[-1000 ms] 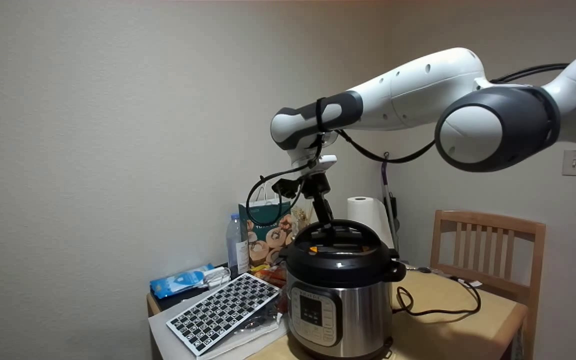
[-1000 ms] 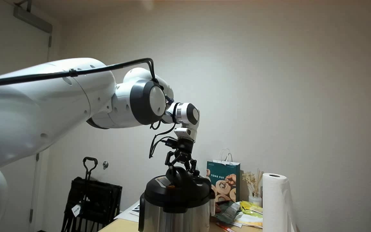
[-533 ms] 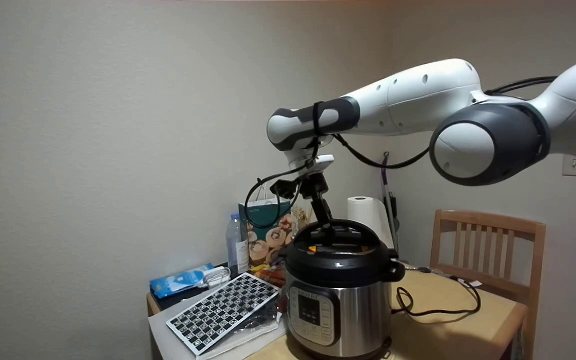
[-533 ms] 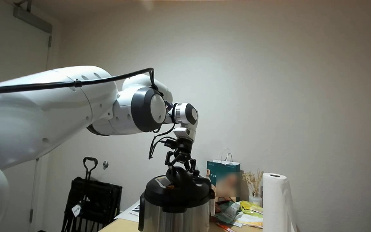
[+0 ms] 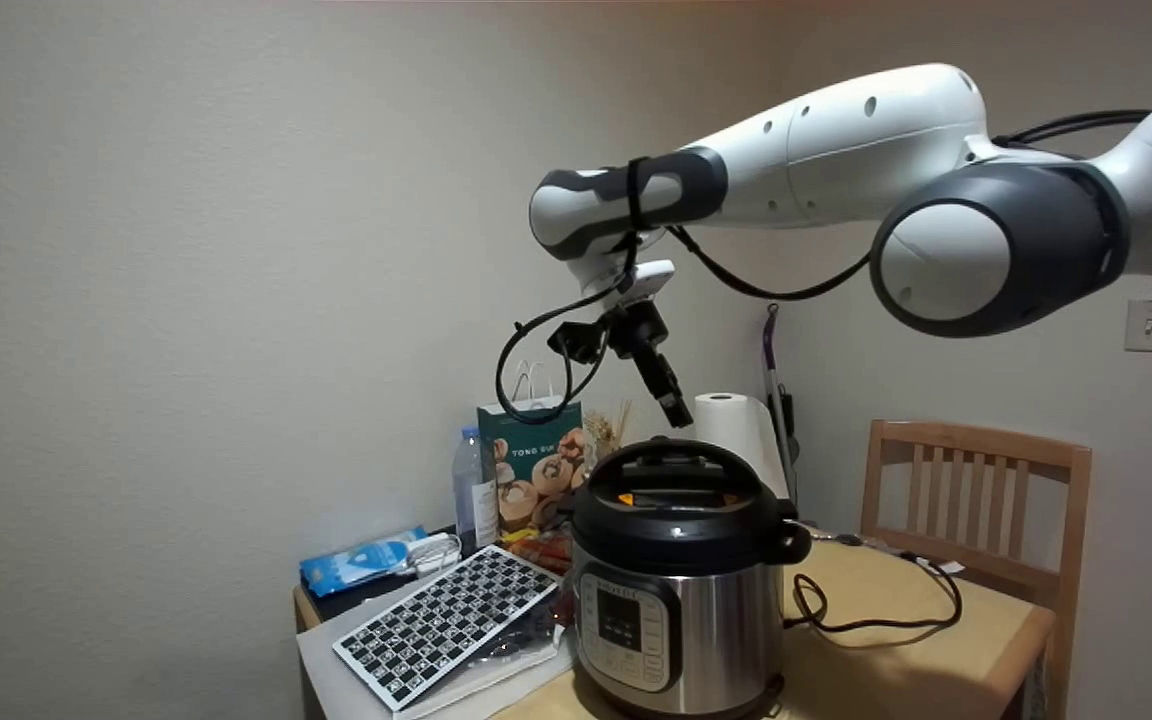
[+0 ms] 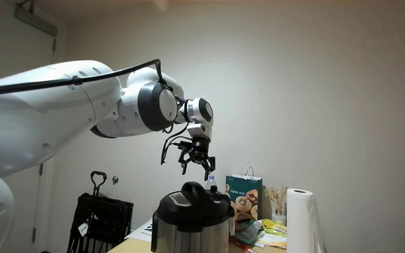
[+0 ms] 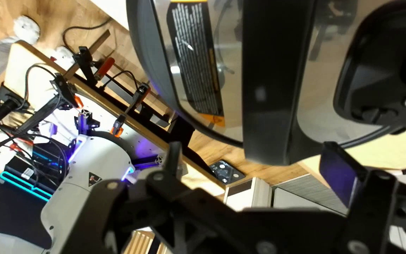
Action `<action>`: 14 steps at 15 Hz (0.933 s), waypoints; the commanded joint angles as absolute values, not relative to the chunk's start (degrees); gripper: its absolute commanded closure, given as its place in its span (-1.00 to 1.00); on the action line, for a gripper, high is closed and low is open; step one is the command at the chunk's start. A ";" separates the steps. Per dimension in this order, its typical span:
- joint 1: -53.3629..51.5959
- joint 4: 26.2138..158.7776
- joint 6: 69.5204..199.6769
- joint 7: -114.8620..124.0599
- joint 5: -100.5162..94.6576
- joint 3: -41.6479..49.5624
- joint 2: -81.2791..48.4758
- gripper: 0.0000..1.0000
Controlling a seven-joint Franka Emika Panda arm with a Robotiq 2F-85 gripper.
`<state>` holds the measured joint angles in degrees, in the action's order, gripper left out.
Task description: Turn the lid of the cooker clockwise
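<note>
Nearest in an exterior view, you see the steel cooker (image 5: 736,640) standing on the desk (image 5: 876,580), its glossy black lid (image 5: 686,532) on top, arched handle (image 7: 277,81) upward. To its left lies a checkered board (image 5: 451,625). Your fingers (image 7: 339,176) hang above the lid, clear of the handle, spread wide with nothing between them. Farther back on the left are a blue packet (image 5: 358,566), a clear plastic bottle (image 5: 467,478) and a green paper bag (image 5: 533,465); a white paper-towel roll (image 5: 731,430) stands behind the cooker. At far right, a wooden chair (image 5: 981,443) stands by the desk.
</note>
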<state>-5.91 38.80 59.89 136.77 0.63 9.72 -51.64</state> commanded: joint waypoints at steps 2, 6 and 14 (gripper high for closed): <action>-8.03 45.96 58.10 138.81 -1.46 11.69 -43.16 -1.00; -8.20 54.56 63.50 144.24 3.31 11.44 -34.56 -1.00; -15.44 60.65 72.61 149.47 8.74 23.73 -28.57 -1.00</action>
<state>-15.59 60.78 72.77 149.46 8.82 23.98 -28.48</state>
